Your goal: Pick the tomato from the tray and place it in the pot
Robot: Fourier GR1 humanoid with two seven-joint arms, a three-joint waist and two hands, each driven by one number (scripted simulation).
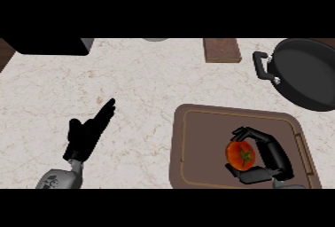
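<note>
Tomato-work played out across a pale, veined marble counter (131,80), the largest surface in view; on its near right side lay the brown rectangular tray with rounded corners and a raised rim (196,146), and beyond the tray's far right corner, apart from it, sat the black round pot with a black side handle (307,75), partly cut by the right edge; a black box-like block (49,46) occupied the far left corner, with a brown wooden block (221,49) standing at the far edge between it and the pot; the robot's left hand (86,135) rested over bare counter on the left, well apart from the tray, its fingers straight and pressed together, pointing away and slightly right; the right hand (268,157) was over the tray's near right part, fingers and thumb curled round the round red tomato with a green stalk star (241,155), fingers arching over its far side and the thumb under its near side; the tomato was still within the tray's rim, well apart from the pot
</note>
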